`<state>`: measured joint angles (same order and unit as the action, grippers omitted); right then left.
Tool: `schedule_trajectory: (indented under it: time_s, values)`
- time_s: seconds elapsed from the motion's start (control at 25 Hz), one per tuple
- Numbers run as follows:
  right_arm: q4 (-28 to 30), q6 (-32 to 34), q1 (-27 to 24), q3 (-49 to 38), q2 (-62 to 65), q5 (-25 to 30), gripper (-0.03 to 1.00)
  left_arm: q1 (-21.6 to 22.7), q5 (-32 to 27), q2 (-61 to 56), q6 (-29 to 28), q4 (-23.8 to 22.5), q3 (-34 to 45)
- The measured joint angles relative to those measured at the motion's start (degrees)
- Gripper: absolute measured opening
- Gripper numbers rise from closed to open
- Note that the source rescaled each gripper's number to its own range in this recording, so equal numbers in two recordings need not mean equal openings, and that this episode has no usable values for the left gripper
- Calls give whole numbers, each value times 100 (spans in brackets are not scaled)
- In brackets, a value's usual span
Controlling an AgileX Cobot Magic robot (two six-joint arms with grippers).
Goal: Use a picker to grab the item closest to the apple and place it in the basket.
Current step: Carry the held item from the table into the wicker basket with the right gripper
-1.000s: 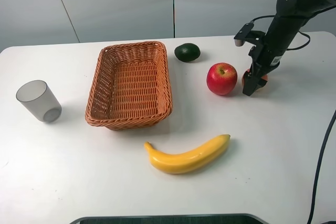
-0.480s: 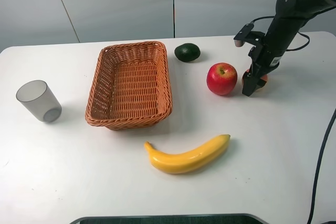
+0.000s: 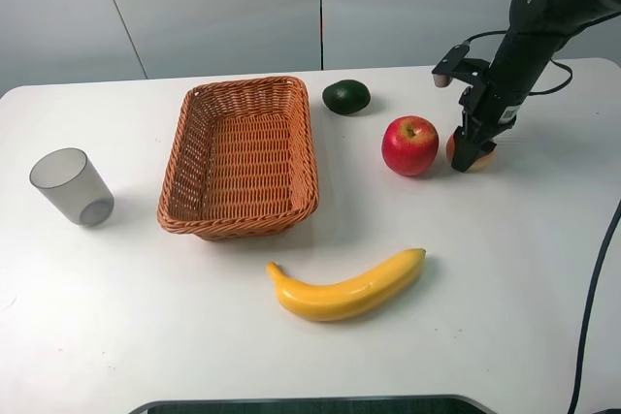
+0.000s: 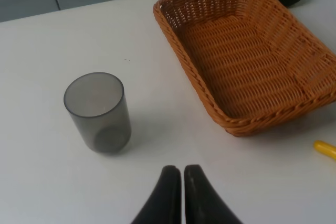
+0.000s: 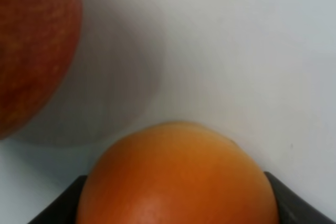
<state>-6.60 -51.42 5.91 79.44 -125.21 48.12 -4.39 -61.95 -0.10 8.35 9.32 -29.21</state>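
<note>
The small orange fruit (image 3: 486, 158) lies on the white table just right of the shiny red apple (image 3: 409, 145). My right gripper, the picker (image 3: 473, 154), stands over that fruit, reaching down onto it. In the right wrist view the orange fruit (image 5: 177, 174) fills the gap between the black fingers (image 5: 59, 207), which sit open on either side of it, and the apple (image 5: 31, 45) is close beside it. The wicker basket (image 3: 194, 143) stands empty left of centre. In the left wrist view my left gripper (image 4: 182, 170) is shut and empty above the table, near the basket (image 4: 195, 74).
A dark green avocado (image 3: 346, 96) lies behind the apple, near the basket's far corner. A yellow banana (image 3: 349, 286) lies in front. A grey translucent cup (image 3: 71, 186) stands at the far left. A black cable trails from the right arm.
The right gripper has shifted slightly right and lower, so that its fingers now straddle the orange fruit. Nothing else has moved.
</note>
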Motion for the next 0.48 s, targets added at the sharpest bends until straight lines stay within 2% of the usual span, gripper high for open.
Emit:
schedule_trajectory:
  time_s: [0.48]
  values:
    - [0,11,0,0,0,11,2,0,0,0,0,0,0]
